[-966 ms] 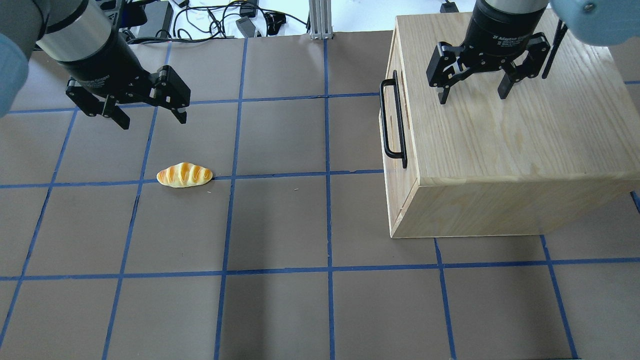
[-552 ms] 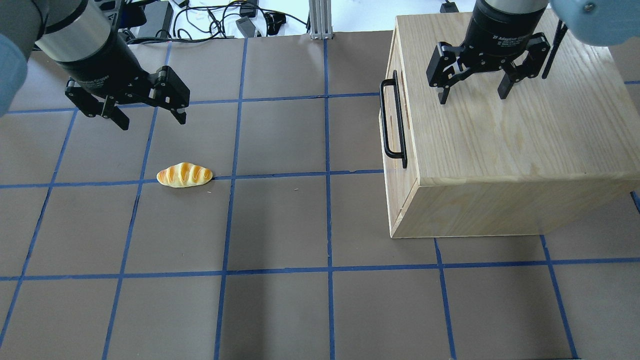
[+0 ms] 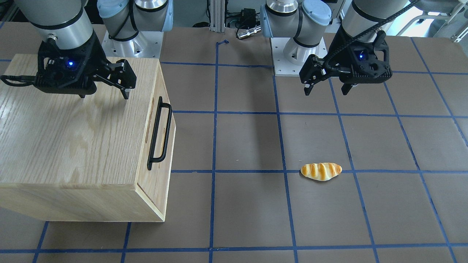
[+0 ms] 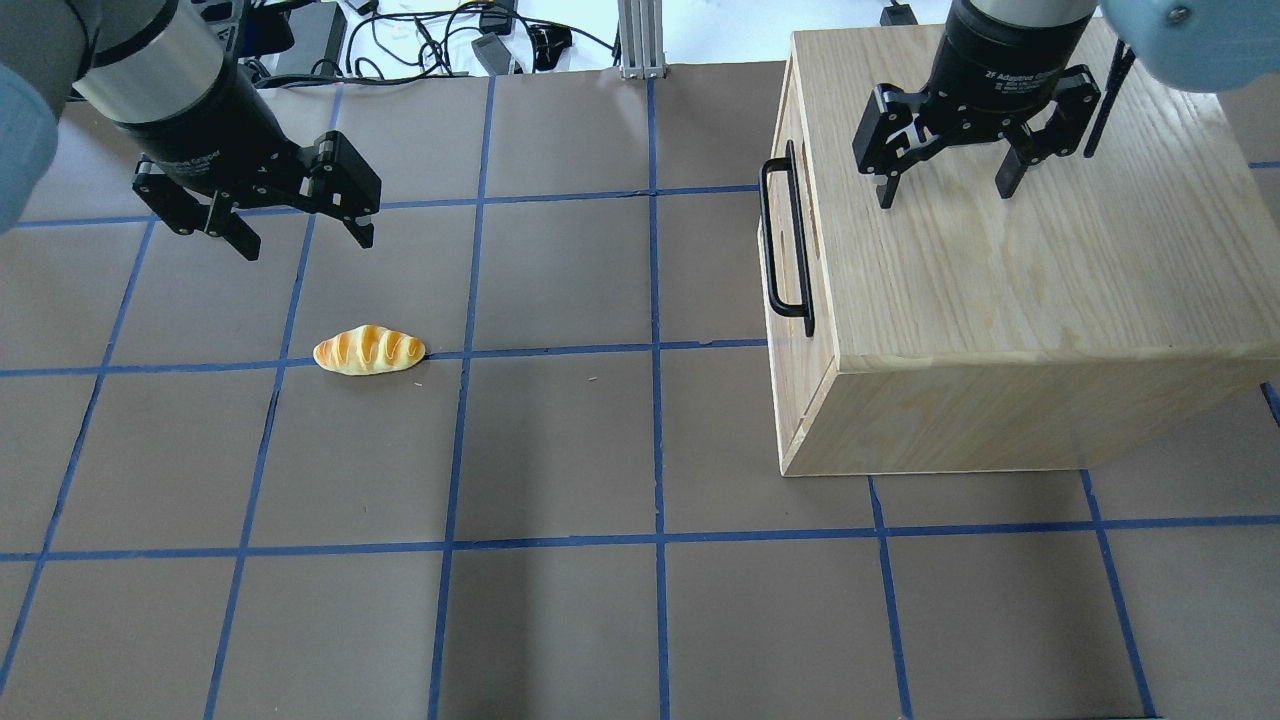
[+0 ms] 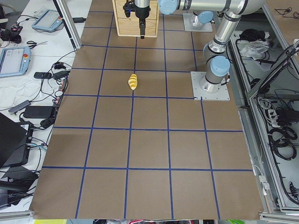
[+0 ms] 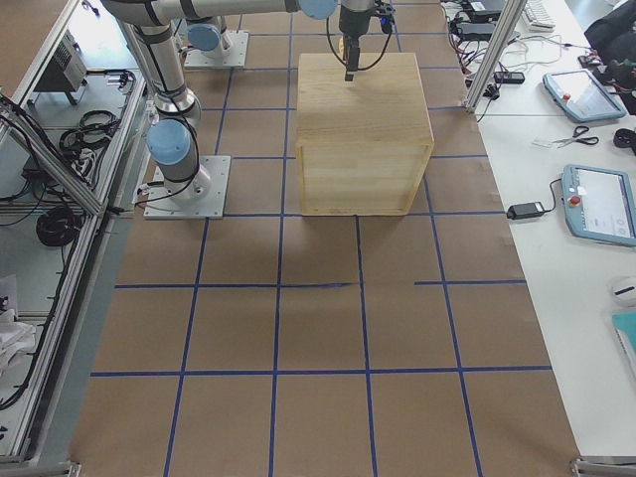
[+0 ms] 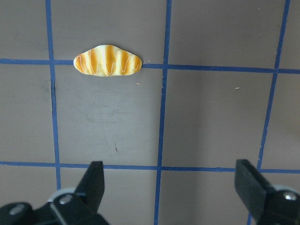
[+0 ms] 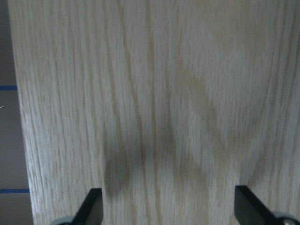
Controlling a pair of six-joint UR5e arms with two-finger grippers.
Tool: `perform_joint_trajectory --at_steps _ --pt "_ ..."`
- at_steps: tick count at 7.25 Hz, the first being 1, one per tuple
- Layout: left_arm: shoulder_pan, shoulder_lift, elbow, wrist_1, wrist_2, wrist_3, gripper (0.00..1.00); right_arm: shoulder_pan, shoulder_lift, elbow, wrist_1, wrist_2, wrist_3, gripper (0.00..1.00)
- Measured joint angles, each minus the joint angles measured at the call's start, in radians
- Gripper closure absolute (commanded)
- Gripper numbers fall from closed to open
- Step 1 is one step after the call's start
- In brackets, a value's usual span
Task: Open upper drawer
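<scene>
The upper drawer (image 4: 790, 115) is shut, flush in the front of the oak cabinet (image 4: 1000, 280). Its long black bar handle (image 4: 790, 240) faces the table's middle; it also shows in the front-facing view (image 3: 159, 133). My right gripper (image 4: 945, 192) is open and empty, hovering over the cabinet's top, behind the handle. Its wrist view shows only wood grain between its fingertips (image 8: 91, 206). My left gripper (image 4: 306, 245) is open and empty above the table, far from the cabinet.
A toy bread roll (image 4: 369, 351) lies on the brown mat (image 4: 560, 450) just in front of my left gripper, and shows in the left wrist view (image 7: 107, 61). Cables and power bricks (image 4: 450, 40) lie beyond the mat's far edge.
</scene>
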Motion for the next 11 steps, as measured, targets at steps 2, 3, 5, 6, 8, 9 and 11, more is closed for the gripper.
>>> perform_joint_trajectory --at_steps 2,3,5,6,8,9,11 --pt "0.002 -0.016 0.011 0.005 -0.003 0.004 0.0 0.0 0.0 0.0 0.0 0.0 0.0 0.0" --pt "0.007 -0.017 0.015 0.006 -0.003 0.004 0.0 0.0 0.0 0.0 0.0 0.0 0.0 0.0" --pt "0.026 -0.022 0.016 0.008 -0.018 -0.002 0.0 0.0 0.0 0.0 0.0 0.0 0.0 0.0" --pt "0.026 -0.028 0.016 0.011 -0.031 -0.002 0.0 0.0 0.0 0.0 0.0 0.0 0.0 0.0" --pt "0.022 -0.035 0.017 0.044 -0.055 -0.022 0.0 0.0 0.0 0.0 0.0 0.0 0.0 0.0" --pt "0.019 -0.044 0.016 0.084 -0.086 -0.047 0.0 0.0 0.0 0.0 0.0 0.0 0.0 0.0" --pt "-0.032 -0.066 0.017 0.148 -0.124 -0.159 0.0 0.0 0.0 0.0 0.0 0.0 0.0 0.0"
